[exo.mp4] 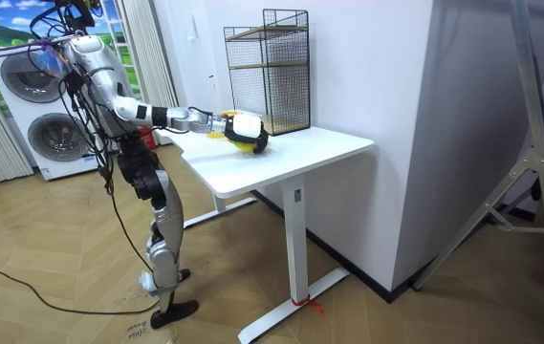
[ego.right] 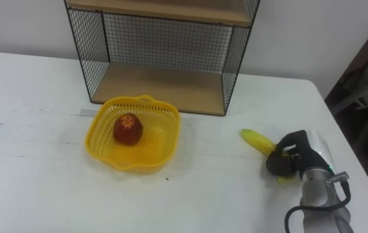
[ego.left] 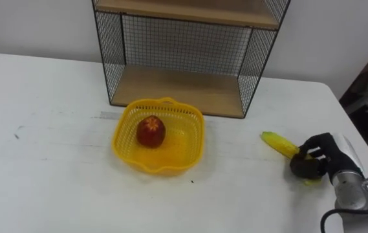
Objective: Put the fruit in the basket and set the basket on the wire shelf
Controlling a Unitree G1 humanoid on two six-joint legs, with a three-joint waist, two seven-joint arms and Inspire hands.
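A yellow plastic basket (ego.left: 194,138) (ego.right: 171,133) sits mid-table in front of the wire shelf (ego.left: 184,90) (ego.right: 164,84), with a red apple (ego.left: 151,131) (ego.right: 127,128) inside it. A yellow banana (ego.left: 279,143) (ego.right: 256,139) lies on the table to the basket's right. My right hand (ego.left: 313,162) (ego.right: 290,158) (exo.mp4: 245,129) has its dark fingers curled round the banana's near end; the far end sticks out toward the basket. In the room view I stand at the table's side with the right arm stretched over it.
The white table (ego.left: 54,175) (exo.mp4: 291,153) has bare room left of the basket and in front of it. Its right edge runs close by my right hand. The shelf's lower wooden board (ego.left: 177,90) is bare.
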